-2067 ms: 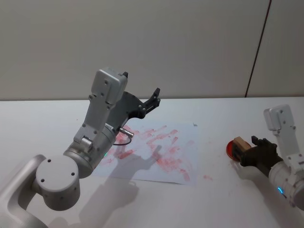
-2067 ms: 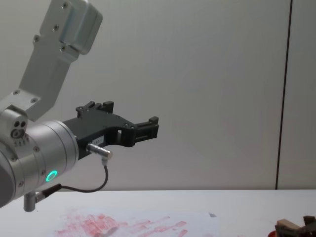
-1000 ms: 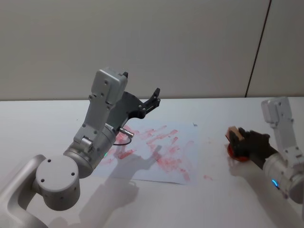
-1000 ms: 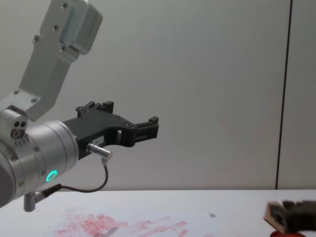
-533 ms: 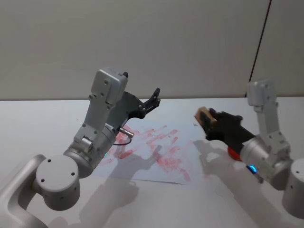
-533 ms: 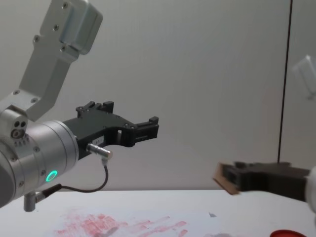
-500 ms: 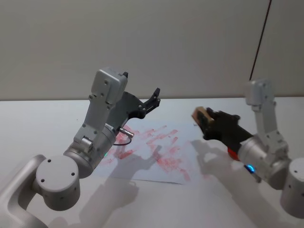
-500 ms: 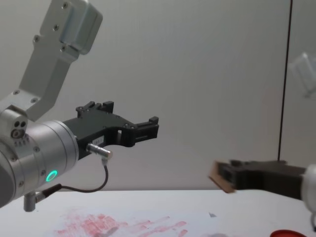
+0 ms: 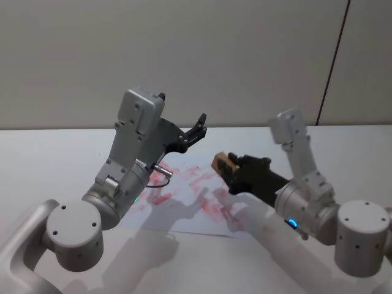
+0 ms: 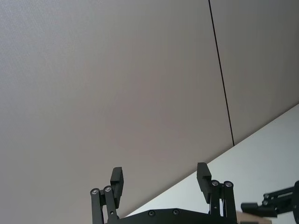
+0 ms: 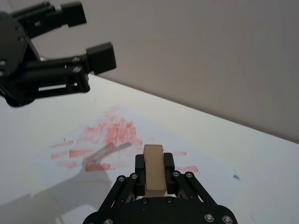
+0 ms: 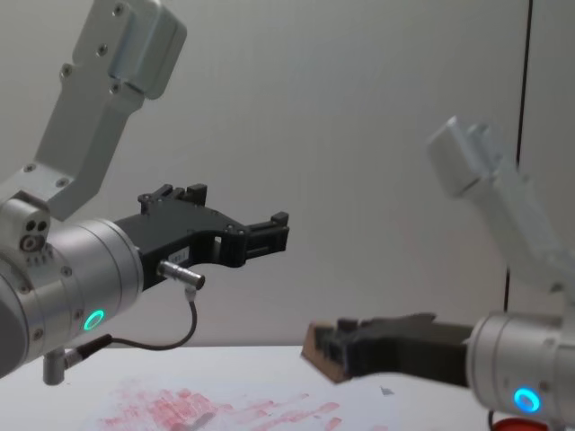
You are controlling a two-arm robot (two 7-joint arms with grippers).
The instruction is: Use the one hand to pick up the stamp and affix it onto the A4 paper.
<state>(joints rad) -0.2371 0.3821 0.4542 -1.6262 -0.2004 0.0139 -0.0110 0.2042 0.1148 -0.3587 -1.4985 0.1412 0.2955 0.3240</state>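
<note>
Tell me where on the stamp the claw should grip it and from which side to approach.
Grip the stamp across its two flat long sides, coming from behind one end, as the right claw does now. Parallel faces suit a pinch, and the free end juts out over the A4 paper, probably ready for pressing. The left claw hangs open, raised to the left.

Left arm (image 9: 125,165) hangs over paper's (image 9: 196,184) left side, left gripper (image 10: 160,173) spread wide, high over its far part — both block there. Under the stamp (image 9: 220,163), paper's right half lies free of objects — open path down.
</note>
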